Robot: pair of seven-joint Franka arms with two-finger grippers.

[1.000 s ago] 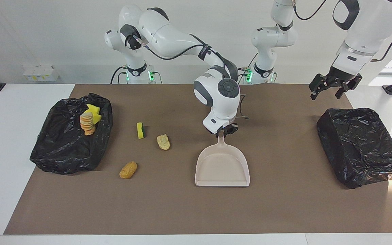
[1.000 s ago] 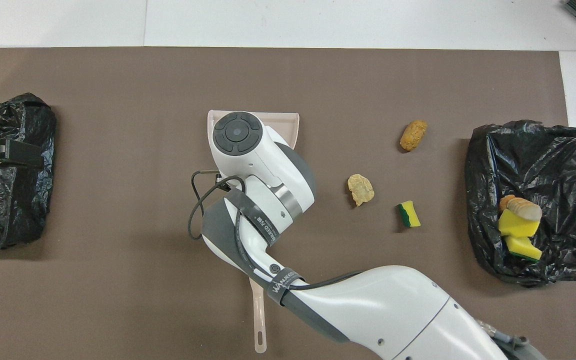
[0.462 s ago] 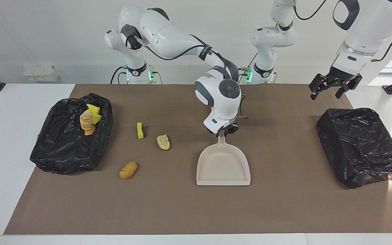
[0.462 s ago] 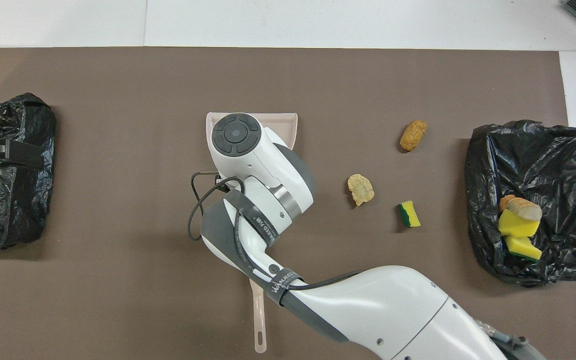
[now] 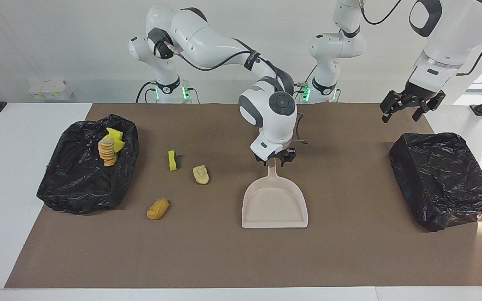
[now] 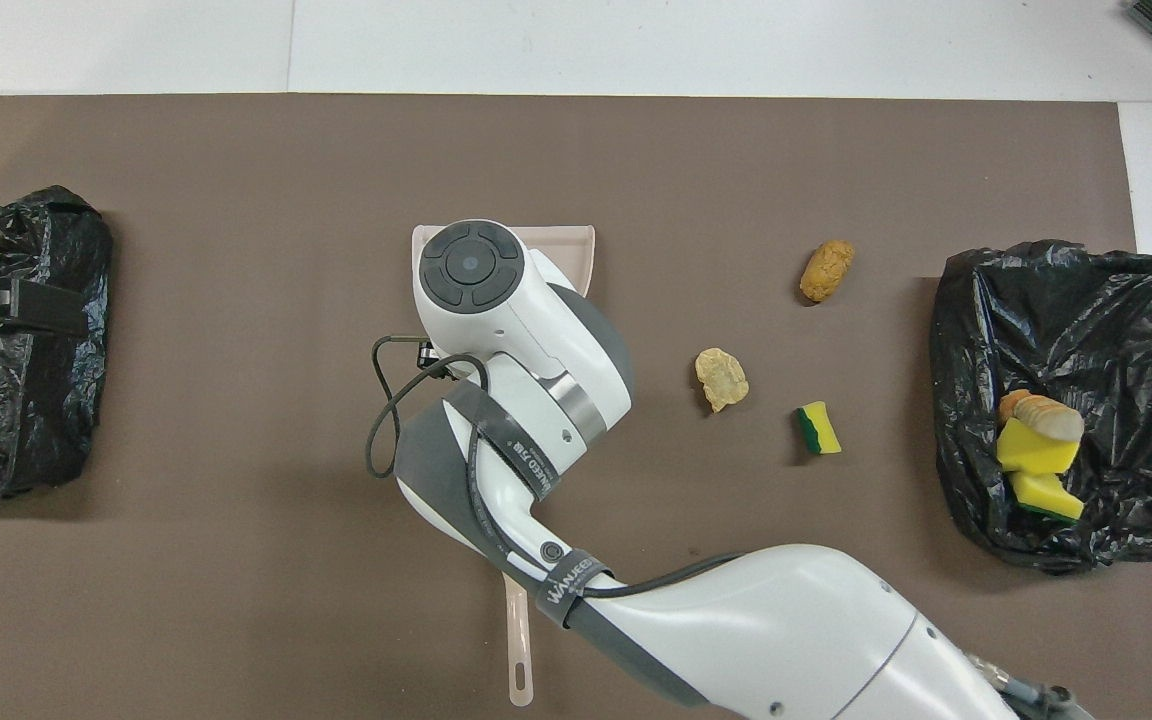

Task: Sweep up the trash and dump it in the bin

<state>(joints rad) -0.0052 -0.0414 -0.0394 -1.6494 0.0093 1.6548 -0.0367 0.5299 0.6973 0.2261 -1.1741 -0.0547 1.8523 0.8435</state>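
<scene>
Since a second ago the right gripper (image 5: pixel 275 160) has lifted slightly over the dustpan (image 5: pixel 274 205) handle; its jaws are opening and have let go. The left gripper (image 5: pixel 410 108) waits open over the empty bin (image 5: pixel 444 179). Trash: some yellow sponges and a ridged lump lie in the other bin (image 5: pixel 86 167); a green-backed sponge (image 5: pixel 173 160), tan lump (image 5: pixel 201 174) and orange lump (image 5: pixel 157 208) remain unswept beside it.

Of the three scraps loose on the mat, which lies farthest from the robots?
The orange lump: it lies farther out than the tan lump and the green-backed sponge.
</scene>
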